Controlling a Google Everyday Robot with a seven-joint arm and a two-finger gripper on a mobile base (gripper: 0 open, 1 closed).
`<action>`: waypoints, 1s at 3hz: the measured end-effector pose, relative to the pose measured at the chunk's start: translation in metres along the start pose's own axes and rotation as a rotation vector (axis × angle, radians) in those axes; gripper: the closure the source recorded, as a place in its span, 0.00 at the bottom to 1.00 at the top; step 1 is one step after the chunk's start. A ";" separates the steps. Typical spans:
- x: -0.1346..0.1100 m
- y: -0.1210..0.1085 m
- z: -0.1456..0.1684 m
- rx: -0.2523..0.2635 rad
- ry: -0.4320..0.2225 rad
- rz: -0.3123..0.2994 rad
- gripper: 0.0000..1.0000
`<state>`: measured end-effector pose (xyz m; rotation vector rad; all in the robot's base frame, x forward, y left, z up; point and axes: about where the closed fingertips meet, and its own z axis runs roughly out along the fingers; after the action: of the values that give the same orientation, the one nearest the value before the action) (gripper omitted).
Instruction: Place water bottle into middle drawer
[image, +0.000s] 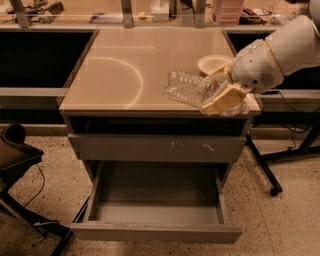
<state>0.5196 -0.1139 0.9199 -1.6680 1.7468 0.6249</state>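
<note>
The water bottle (186, 88) lies almost level in the air, just over the front right part of the cabinet top (120, 70). Its clear body points to the left. Its other end is inside the gripper (214, 93), whose two pale fingers are closed around it, one above and one below. I cannot see the cap, because the fingers cover that end.

A white bowl (214, 63) stands just behind the gripper on the same top. Below the top there is a closed drawer front with pale scratches (157, 147). Below that, the middle drawer (155, 211) is pulled out wide and nothing is inside.

In my judgement the step now is the carry from the top to the drawer. To do it well, the arm should first come forward, past the front edge of the top and past the scratched front, and only after this go down. The bottle should stay level and go to the middle of the tray, away from the side walls. The plastic is thin and smooth, so the grip must be firm but not crush it. The release is best done low, near the drawer floor, because a round bottle can roll or bounce.
</note>
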 end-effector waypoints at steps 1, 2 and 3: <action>0.014 0.001 0.016 0.042 0.022 -0.003 1.00; 0.059 0.018 0.044 0.108 0.004 0.004 1.00; 0.148 0.031 0.072 0.185 -0.030 0.091 1.00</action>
<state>0.4984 -0.1616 0.7608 -1.4534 1.8087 0.5088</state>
